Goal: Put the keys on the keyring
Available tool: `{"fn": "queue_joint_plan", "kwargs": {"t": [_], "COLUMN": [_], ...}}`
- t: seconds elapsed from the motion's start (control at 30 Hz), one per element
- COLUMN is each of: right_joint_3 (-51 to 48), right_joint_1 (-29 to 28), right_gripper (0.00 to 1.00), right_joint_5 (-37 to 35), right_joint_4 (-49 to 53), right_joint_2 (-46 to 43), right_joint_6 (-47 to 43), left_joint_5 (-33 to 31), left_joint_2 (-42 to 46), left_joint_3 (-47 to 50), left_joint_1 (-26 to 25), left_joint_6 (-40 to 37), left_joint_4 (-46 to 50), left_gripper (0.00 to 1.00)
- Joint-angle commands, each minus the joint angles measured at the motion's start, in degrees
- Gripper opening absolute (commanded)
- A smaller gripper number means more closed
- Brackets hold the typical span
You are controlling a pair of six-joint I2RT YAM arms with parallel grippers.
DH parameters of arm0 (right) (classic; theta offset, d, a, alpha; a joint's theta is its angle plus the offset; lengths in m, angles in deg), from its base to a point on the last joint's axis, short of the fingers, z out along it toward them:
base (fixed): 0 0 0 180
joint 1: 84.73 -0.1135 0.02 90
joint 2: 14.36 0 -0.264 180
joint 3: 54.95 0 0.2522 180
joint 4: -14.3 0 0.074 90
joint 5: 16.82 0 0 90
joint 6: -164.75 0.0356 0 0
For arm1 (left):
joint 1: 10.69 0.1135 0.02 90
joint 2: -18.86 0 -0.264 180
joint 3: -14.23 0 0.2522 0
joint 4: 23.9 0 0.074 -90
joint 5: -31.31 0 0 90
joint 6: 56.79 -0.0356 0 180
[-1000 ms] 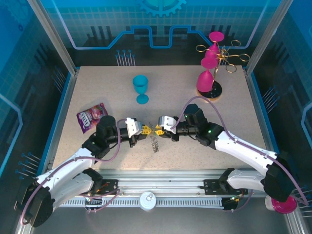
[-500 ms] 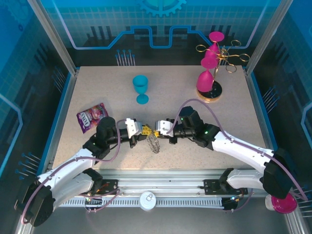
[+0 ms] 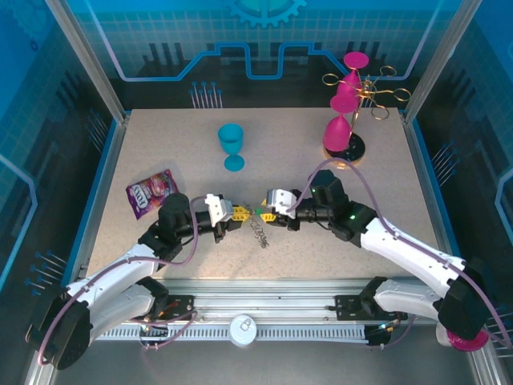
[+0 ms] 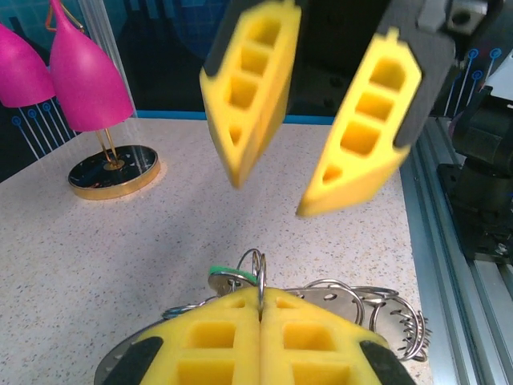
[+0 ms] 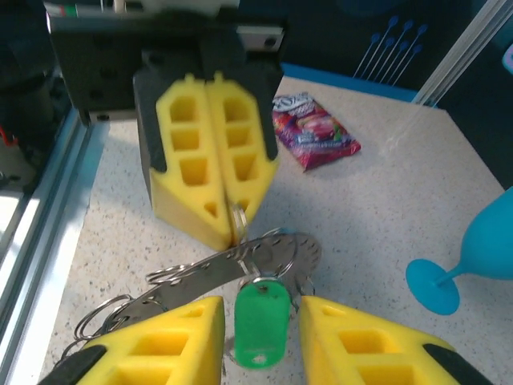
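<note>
**A:** Since half a second ago the right pincer (image 3: 268,215) has backed off from the left pincer (image 3: 239,213) and spread its pads. The bunch of small metal keys (image 3: 258,228) has swung slightly with it.

**B:** Where is the bunch in the top view?

**A:** It dangles in the gap between the two pincers, just under their tips. I cannot tell whether its lower end touches the speckled beige tabletop (image 3: 337,249).

**B:** And from the left wrist?

**A:** The left pincer is clamped tight on one thin wire ring of the bunch, right at its pad tips. The bright green plastic tag (image 4: 228,273) sits just past those tips to one side. The dark grey, frilly-edged thin metal keyring (image 4: 401,330) shows beside the pads on the other side. Opposite, the right pincer stands wide and holds nothing.

**B:** From the right wrist?

**A:** The tag hangs between the right pincer's spread pads and seems to touch neither. The flat keys lie just ahead of its tips, with the shut left pincer directly beyond.

**B:** What could go wrong from here?

**A:** I see three risks:
- The left grip is only a tip pinch on thin wire, so a tug could pull the wire free and drop everything.
- If the right pincer closes on the loose tag alone, the tag may swivel and twist the bunch off line.
- The tips are close, so a small overshoot could knock pad against pad.
</note>
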Motion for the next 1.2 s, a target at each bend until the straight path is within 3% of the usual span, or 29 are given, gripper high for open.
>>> {"fn": "queue_joint_plan", "kwargs": {"t": [0.0, 0.4, 0.93, 1.03, 1.17], "right_joint_3": [1.5, 5.6, 5.7, 6.0, 7.0], "right_joint_1": [0.5, 0.1, -0.2, -0.3, -0.3], "right_gripper": [0.31, 0.30, 0.23, 0.19, 0.07], "right_joint_5": [7.5, 13.0, 10.8, 11.4, 12.3], "right_joint_4": [-1.4, -1.8, 2.1, 2.4, 3.1], "right_joint_2": [0.9, 7.7, 9.0, 9.4, 10.4], "right_joint_6": [4.5, 7.2, 3.8, 3.6, 2.9], "left_joint_5": [3.3, 5.0, 5.5, 5.8, 5.9], "left_joint_2": [0.0, -0.6, -0.9, -0.9, -1.0], "left_joint_3": [-0.4, -0.6, -0.5, -0.5, -0.6], "left_joint_1": [0.3, 0.3, 0.3, 0.3, 0.3], "left_joint_6": [-1.9, -2.2, -1.6, -1.5, -1.4], "left_joint_4": [-3.2, -4.1, -5.1, -5.3, -5.6], "left_gripper": [0.00, 0.00, 0.00, 0.00, 0.00]}}
